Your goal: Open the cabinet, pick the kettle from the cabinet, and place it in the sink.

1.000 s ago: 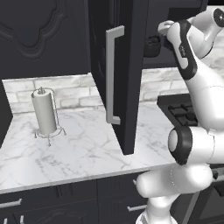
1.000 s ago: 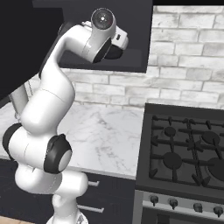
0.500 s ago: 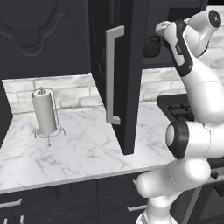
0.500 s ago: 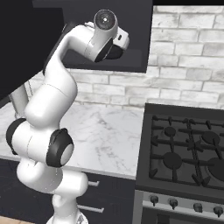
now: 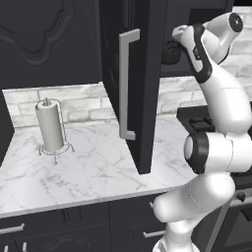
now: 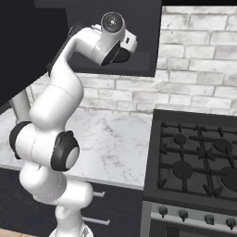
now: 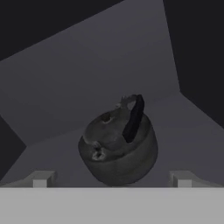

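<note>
In the hand view the gripper [image 7: 112, 180] is standing wide open, its two tips sitting at lower left and lower right with nothing between them. Just beyond, at centre frame, the kettle [image 7: 119, 146] is resting on the cabinet's shelf — its arched handle running up toward the upper right.

In the left base view the counter [image 5: 93, 165] is filling the lower left, a paper towel roll [image 5: 49, 127] standing on it at mid left. The cabinet [image 5: 140, 83] door is hanging open at centre (its silver bar handle facing the camera), and the arm is reaching into the opening at upper right.

In the right base view a stove [image 6: 194, 162] is occupying the lower right.
</note>
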Controlling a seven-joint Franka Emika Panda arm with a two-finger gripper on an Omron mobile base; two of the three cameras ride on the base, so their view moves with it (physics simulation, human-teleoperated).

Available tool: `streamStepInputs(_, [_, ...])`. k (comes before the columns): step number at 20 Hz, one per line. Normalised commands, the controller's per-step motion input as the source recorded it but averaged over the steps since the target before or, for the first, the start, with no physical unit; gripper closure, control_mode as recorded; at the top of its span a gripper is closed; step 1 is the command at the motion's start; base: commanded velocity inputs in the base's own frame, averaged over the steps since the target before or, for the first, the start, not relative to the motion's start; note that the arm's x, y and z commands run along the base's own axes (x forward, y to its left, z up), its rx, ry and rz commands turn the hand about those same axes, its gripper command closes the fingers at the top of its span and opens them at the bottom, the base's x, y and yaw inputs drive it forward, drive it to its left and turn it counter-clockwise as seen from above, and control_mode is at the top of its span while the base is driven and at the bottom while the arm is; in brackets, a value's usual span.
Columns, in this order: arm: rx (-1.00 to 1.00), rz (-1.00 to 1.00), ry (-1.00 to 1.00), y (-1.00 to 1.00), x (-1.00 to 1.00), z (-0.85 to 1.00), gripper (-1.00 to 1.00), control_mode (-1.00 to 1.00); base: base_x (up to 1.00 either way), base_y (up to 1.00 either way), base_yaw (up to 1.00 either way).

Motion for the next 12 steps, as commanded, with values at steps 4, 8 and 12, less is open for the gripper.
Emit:
streamStepInputs(4, [0.00,0.00,0.00,0.00,0.23,-0.07,-1.00,-1.00,0.00,0.00,0.00])
streamStepInputs(8, [0.01,0.00,0.00,0.00,0.29,-0.03,-1.00,-1.00,0.00,0.00,0.00])
streamStepInputs(12, [0.04,0.00,0.00,0.01,0.25,-0.08,-1.00,-1.00,0.00,0.00,0.00])
